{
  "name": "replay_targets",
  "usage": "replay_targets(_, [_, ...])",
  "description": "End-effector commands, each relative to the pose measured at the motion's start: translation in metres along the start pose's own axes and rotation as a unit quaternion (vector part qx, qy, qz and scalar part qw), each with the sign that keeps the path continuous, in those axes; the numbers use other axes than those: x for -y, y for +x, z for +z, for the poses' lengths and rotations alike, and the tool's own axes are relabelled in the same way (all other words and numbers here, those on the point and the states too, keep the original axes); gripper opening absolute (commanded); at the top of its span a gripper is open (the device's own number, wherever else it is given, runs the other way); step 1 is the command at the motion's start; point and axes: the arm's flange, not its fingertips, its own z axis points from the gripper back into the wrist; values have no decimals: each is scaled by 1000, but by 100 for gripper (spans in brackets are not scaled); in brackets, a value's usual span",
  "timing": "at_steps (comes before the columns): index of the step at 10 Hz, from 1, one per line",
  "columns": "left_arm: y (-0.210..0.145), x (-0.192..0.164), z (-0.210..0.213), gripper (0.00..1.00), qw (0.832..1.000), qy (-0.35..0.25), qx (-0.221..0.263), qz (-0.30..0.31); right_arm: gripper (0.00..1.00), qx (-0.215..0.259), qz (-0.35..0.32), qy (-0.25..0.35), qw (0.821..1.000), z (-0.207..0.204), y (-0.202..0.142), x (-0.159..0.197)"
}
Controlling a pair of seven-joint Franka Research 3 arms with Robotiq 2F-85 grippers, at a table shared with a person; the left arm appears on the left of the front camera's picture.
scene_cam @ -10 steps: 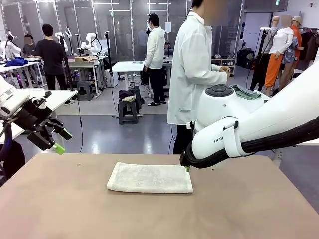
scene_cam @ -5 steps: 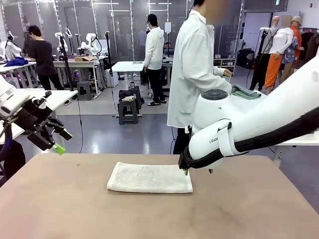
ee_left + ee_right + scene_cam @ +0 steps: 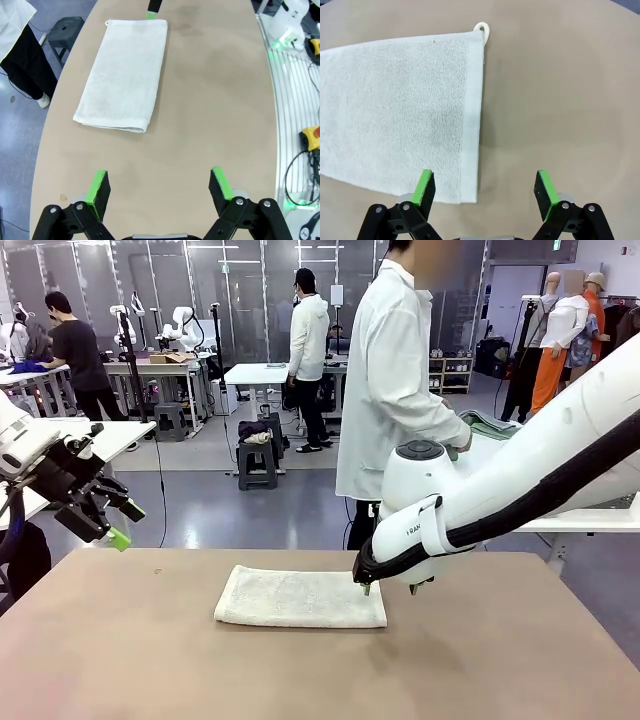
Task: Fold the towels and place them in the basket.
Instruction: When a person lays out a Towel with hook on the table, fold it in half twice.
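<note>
The towel, lying folded at the centre of the table, is judged soft, limp and light: pinch both layers at the hemmed edge, 11 o'clock of the released right pincer; left pincer likewise released.

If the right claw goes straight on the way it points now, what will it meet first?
Most likely the off-white towel: the open right claw points down at its short hem, one finger above the hem, the other above bare table. Height is unclear.
</note>
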Motion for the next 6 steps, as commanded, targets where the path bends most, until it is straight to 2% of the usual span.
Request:
replay_targets(1, [0, 0, 0, 100, 1000, 0, 0, 0, 100, 14, -32, -1, 999, -17, 6, -10])
replay_targets(6, [0, 0, 0, 100, 1000, 0, 0, 0, 100, 19, -49, 0, 999, -40, 14, -18])
